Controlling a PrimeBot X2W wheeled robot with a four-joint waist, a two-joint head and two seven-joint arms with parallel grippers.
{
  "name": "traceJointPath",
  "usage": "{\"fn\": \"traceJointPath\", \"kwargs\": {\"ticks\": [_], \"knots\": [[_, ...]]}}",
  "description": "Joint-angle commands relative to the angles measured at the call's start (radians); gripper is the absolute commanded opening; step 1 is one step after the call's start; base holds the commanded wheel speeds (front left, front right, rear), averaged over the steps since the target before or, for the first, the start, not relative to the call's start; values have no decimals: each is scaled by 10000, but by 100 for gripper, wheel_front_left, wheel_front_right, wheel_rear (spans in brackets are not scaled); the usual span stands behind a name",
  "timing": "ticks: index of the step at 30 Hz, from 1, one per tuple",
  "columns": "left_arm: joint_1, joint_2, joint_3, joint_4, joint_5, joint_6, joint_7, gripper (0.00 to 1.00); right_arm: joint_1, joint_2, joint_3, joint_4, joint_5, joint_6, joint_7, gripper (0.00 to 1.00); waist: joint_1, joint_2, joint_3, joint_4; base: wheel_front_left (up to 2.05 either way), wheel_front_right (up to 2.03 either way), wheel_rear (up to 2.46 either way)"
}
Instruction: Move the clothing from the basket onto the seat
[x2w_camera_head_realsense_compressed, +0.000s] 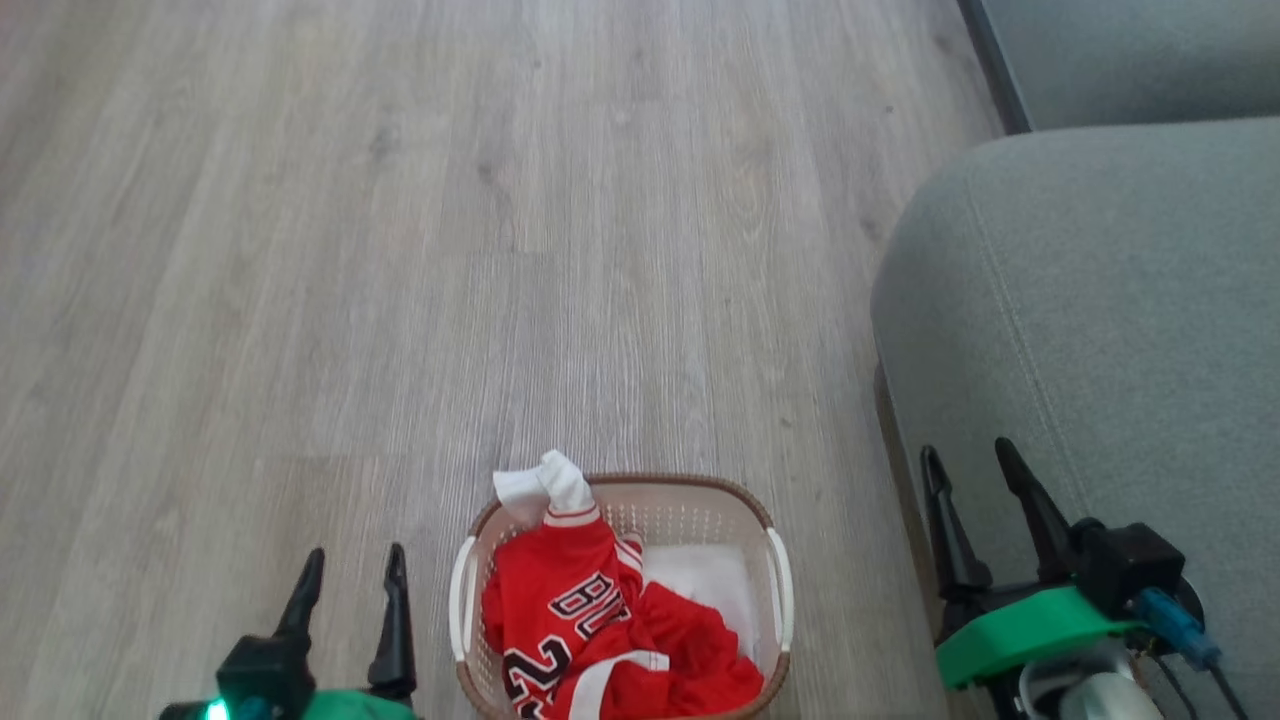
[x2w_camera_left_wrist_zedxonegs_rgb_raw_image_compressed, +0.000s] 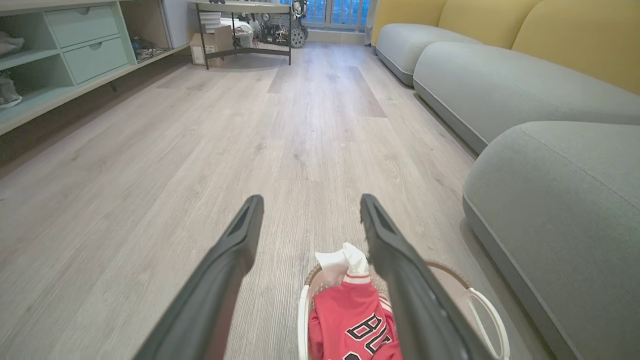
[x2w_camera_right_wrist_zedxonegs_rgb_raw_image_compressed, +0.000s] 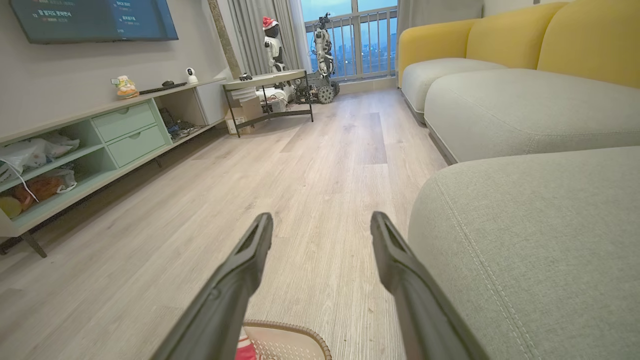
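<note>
The cream basket (x2w_camera_head_realsense_compressed: 470, 600) with a brown rim stands on the wood floor at the bottom centre of the head view. Red clothing (x2w_camera_head_realsense_compressed: 560, 610) lies crumpled inside it, a white sleeve (x2w_camera_head_realsense_compressed: 545, 485) hanging over the far rim. The grey-green seat (x2w_camera_head_realsense_compressed: 1100, 320) rises to the right of the basket. My left gripper (x2w_camera_head_realsense_compressed: 355, 570) is open and empty, to the left of the basket. My right gripper (x2w_camera_head_realsense_compressed: 975, 465) is open and empty, over the seat's front edge. The left wrist view shows the basket (x2w_camera_left_wrist_zedxonegs_rgb_raw_image_compressed: 482, 310) and clothing (x2w_camera_left_wrist_zedxonegs_rgb_raw_image_compressed: 350, 320) below my open left gripper (x2w_camera_left_wrist_zedxonegs_rgb_raw_image_compressed: 310, 207).
Wood floor (x2w_camera_head_realsense_compressed: 400, 250) stretches ahead. A long sofa (x2w_camera_left_wrist_zedxonegs_rgb_raw_image_compressed: 500, 85) with yellow backs runs along the right. A low green cabinet (x2w_camera_right_wrist_zedxonegs_rgb_raw_image_compressed: 100, 145) lines the left wall, and a metal table (x2w_camera_right_wrist_zedxonegs_rgb_raw_image_compressed: 270, 95) and robots stand far ahead by the window.
</note>
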Motion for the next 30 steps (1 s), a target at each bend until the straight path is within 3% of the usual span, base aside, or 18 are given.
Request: {"fn": "traceJointPath", "kwargs": {"ticks": [1,13,30], "knots": [[-616,-41,216,-247,86,-62,-124,100,-342,-137,161,-385,-110,-2,-103,100,0,0,155,-16,0,0,0],[-2683,-41,-928,1174,283,-377,-124,100,-1639,-137,-621,-1492,-467,-2,-103,100,0,0,3080,-225,0,0,0],[-6376,-41,-3698,5300,759,-972,-124,100,-3366,-137,-1253,-2762,-888,-2,-103,100,0,0,6663,-716,0,0,0]]}}
